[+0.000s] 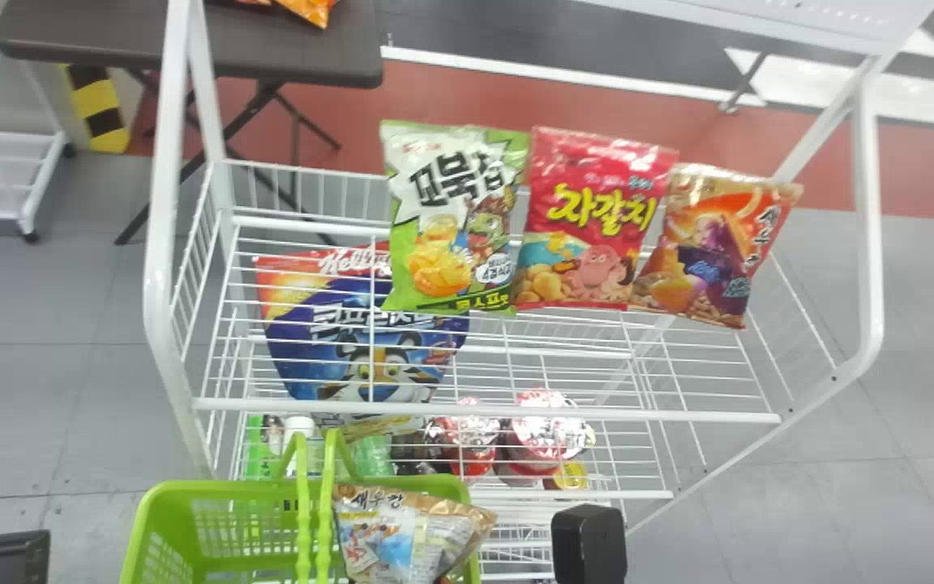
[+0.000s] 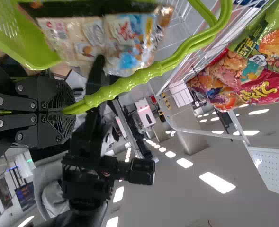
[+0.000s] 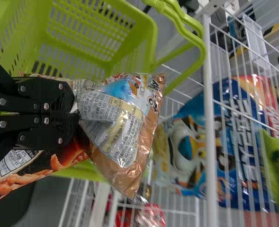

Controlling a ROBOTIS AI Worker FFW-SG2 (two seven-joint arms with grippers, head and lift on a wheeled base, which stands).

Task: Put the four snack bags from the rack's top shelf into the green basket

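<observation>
Head view, and from the left we have the green basket point(image 1: 160, 496), its handle point(image 1: 326, 519) standing up; over in the left wrist view the left pincer point(image 2: 66, 112) is clamped on that handle. Next along, here's the snack bag point(image 1: 414, 535) over the basket's right side, just beside the handle, and the right wrist view has the right pincer point(image 3: 74, 113) closed on its crinkled wrapper. Here's the danger! Lower it too close to the handle and the wrapper could snag; let go too far right and it might catch the rim and topple outside. That glossy film could slip from the pinch, too, and any tug on the handle could tip the basket. On to the right, three more waiting on the rack's top shelf point(image 1: 516, 413): green bag point(image 1: 451, 223), red bag point(image 1: 597, 219), orange bag point(image 1: 714, 247), packed so closely that a careless grab could knock a neighbour over.
</observation>
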